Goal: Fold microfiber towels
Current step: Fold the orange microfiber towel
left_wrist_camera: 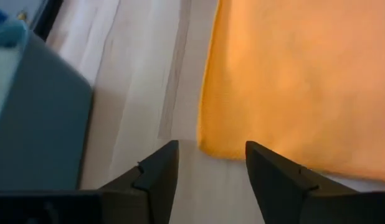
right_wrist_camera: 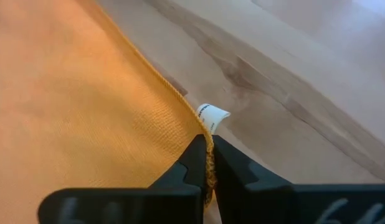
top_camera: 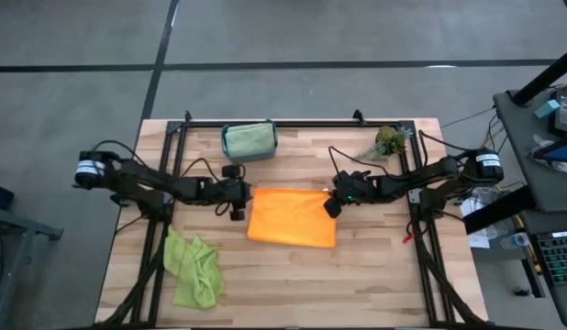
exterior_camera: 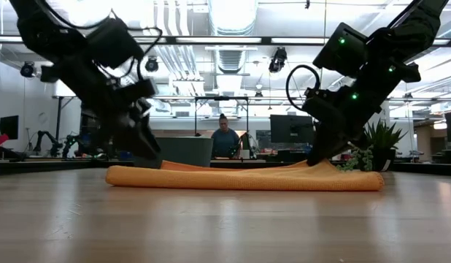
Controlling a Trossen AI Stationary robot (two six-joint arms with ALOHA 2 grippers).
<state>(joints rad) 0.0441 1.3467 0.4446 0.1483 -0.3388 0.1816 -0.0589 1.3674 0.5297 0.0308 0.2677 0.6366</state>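
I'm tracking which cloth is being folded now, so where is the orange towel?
In the high view the orange towel lies at the table's centre, between the left gripper and the right gripper, nearer than the teal bin.

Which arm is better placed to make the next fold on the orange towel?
Right, probably. The right gripper is shut on the orange towel's edge, while the left gripper is open, off the towel's other side.

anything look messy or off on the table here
One thing: the lime green towel lies crumpled in a heap near the table's front left corner, not folded. The orange towel lies flat mid-table, the right gripper shut on its edge, the left gripper open beside it. Nothing looks spilled or damaged.
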